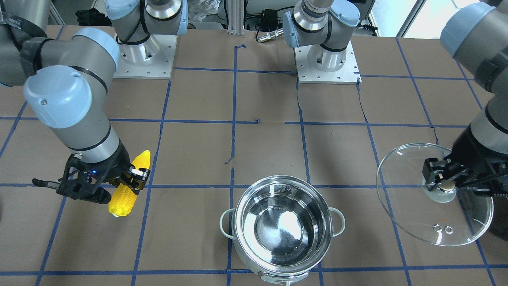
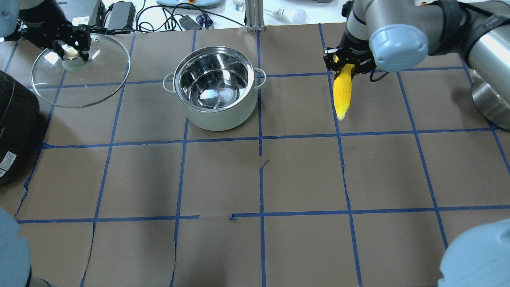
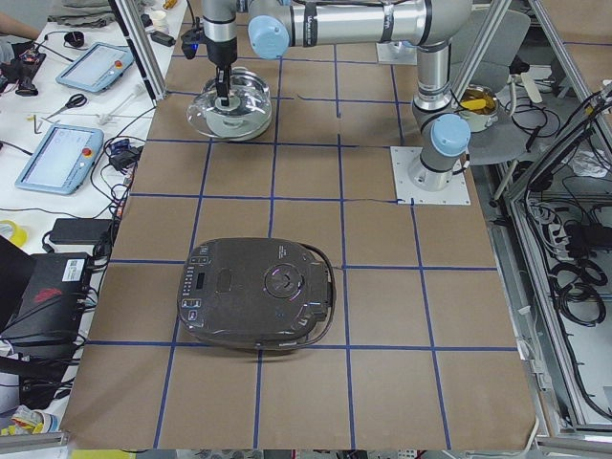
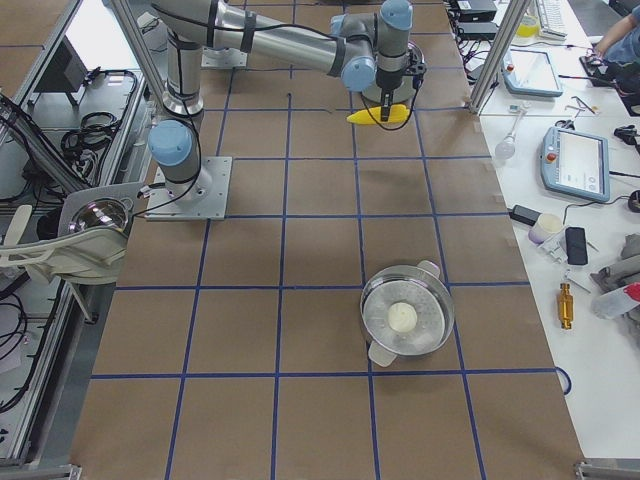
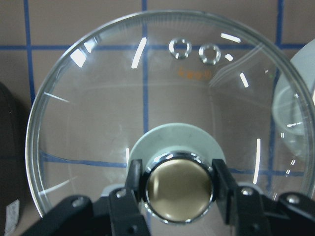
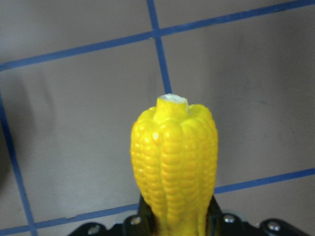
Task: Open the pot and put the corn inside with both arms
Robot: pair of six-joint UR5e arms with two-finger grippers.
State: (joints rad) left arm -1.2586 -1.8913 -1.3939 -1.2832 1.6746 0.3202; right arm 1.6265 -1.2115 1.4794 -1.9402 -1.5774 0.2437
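Note:
The steel pot [image 1: 282, 177] stands open and empty on the table; it also shows in the overhead view [image 2: 215, 119]. My left gripper [image 1: 440, 184] is shut on the knob of the clear glass lid [image 1: 405, 190] and holds the lid off to the pot's side. The left wrist view shows the fingers [image 5: 134, 179] clamping the knob [image 5: 177, 187]. My right gripper [image 2: 347, 65] is shut on the yellow corn [image 2: 342, 93], on the pot's other side. The right wrist view shows the corn [image 6: 173, 157] sticking out from the jaws.
A black rounded appliance [image 2: 16, 119] sits at the table's left end, close to the lid; it also shows in the exterior left view [image 3: 258, 292]. Blue tape lines grid the brown table. Cables, tablets and tools lie beyond the far edge [image 2: 179, 16].

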